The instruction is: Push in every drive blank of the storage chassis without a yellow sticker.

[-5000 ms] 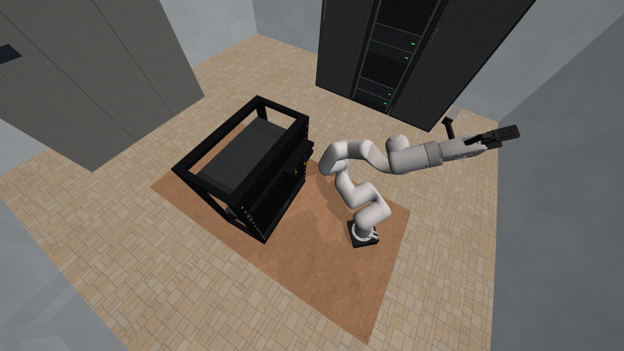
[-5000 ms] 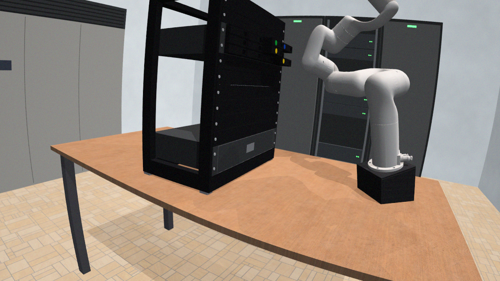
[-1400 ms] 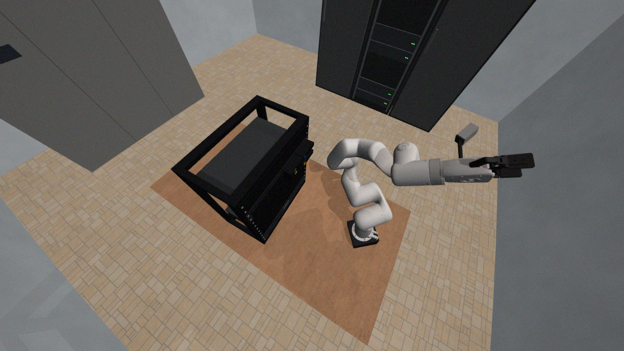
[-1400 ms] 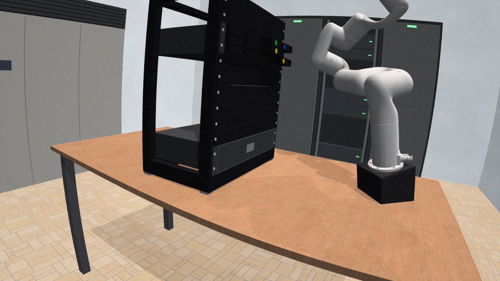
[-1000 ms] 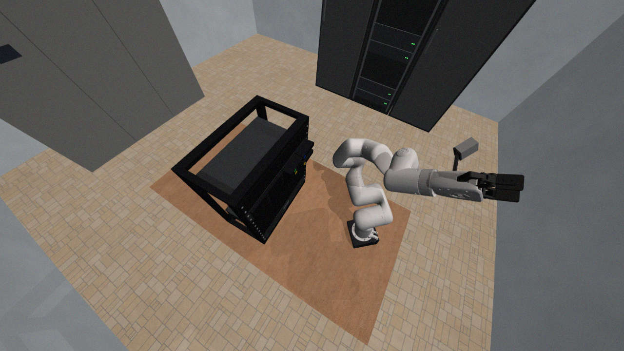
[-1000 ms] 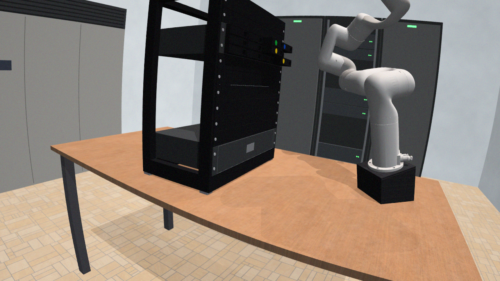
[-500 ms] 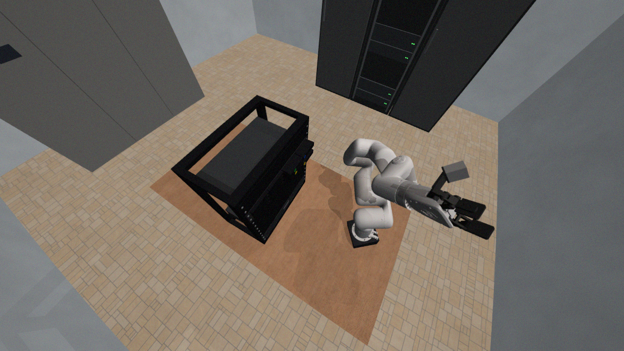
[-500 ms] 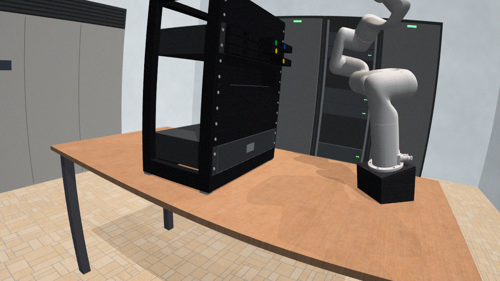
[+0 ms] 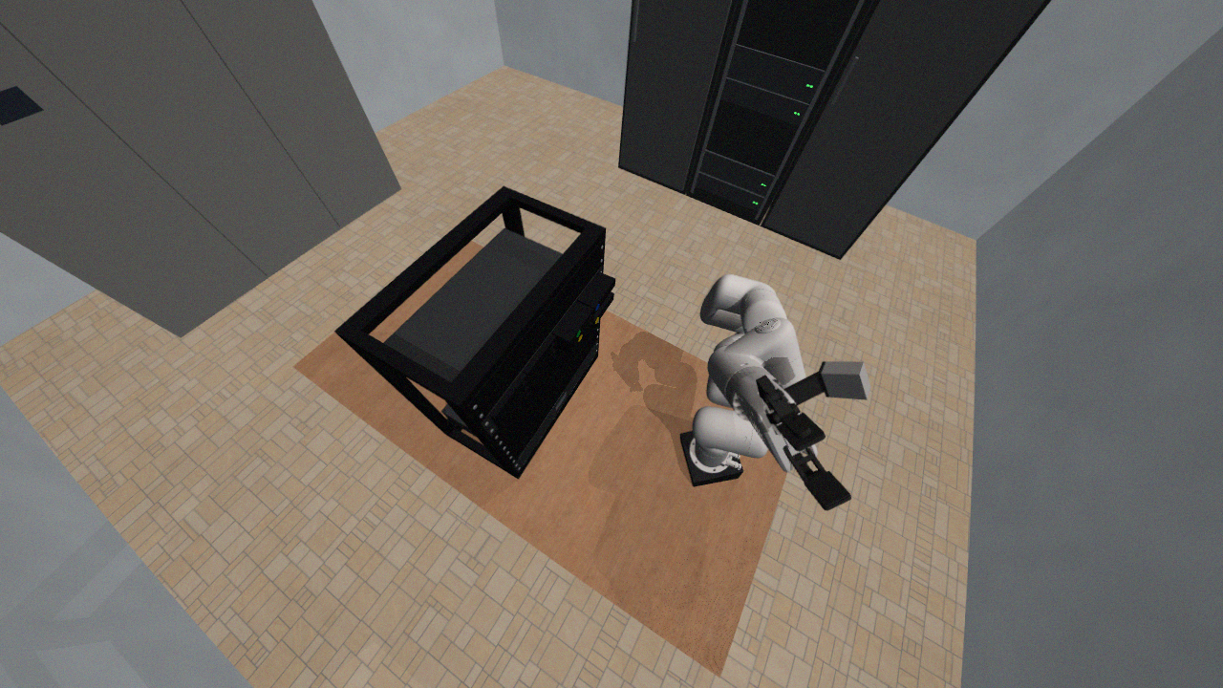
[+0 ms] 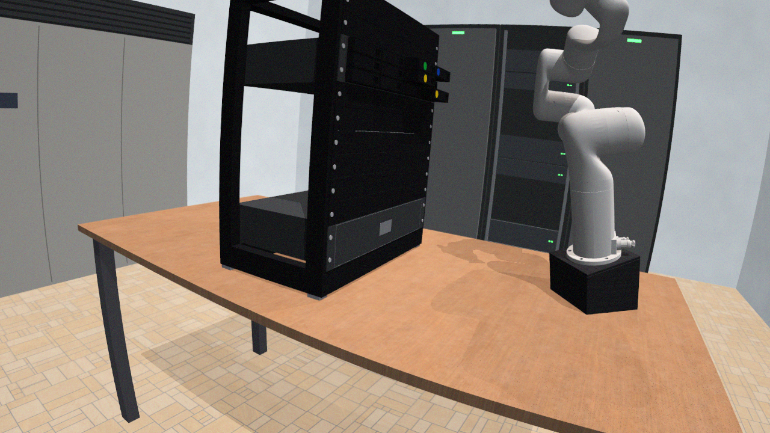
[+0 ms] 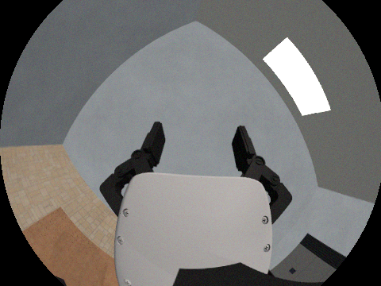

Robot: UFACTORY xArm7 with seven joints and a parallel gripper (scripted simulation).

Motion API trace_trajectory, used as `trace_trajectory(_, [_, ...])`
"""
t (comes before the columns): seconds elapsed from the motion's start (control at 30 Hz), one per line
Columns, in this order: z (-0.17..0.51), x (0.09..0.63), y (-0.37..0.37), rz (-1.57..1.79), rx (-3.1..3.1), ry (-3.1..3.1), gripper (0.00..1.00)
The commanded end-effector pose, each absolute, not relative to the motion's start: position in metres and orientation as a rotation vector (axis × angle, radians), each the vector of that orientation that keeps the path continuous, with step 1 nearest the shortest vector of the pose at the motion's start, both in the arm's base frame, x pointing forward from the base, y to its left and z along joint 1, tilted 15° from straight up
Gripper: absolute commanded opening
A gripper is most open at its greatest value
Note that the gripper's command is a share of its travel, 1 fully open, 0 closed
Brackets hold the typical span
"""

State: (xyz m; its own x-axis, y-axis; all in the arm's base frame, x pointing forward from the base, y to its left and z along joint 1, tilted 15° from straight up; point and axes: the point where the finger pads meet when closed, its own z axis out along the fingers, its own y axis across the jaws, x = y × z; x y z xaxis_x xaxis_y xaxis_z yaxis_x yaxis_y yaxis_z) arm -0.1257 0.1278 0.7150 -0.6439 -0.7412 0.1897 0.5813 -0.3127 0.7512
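The black rack (image 10: 328, 145) stands on the wooden table (image 10: 431, 312); it also shows from above in the top view (image 9: 479, 333). Near the top right of its front, drive blanks stand out, with a green sticker (image 10: 425, 65), a blue sticker (image 10: 438, 71) and two yellow stickers (image 10: 425, 78) (image 10: 437, 94). The blue one and the lower yellow one stand out furthest. My gripper (image 11: 199, 132) (image 9: 827, 489) is open and empty, pointing sideways at a grey wall. It is raised above the arm's base (image 9: 714, 462), far from the rack's front. It is out of frame in the exterior view.
The arm (image 10: 592, 134) is folded over its black pedestal (image 10: 595, 279) at the table's right end. Dark server cabinets (image 10: 538, 134) stand behind the table. Grey cabinets (image 10: 80, 150) stand to the left. A grey chassis (image 10: 374, 231) sits at the rack's bottom.
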Motion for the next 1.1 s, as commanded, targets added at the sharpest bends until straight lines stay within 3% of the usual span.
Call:
trace_trajectory(0.0, [0.710, -0.089, 0.145, -2.171, 0.148, -1.065, 1.00])
trace_trajectory(0.63, [0.667, 0.058, 0.155, -2.670, -0.268, -1.204, 1.00])
trace_trajectory(1.07, [0.612, 0.160, 0.109, -2.991, -0.714, -1.361, 1.00])
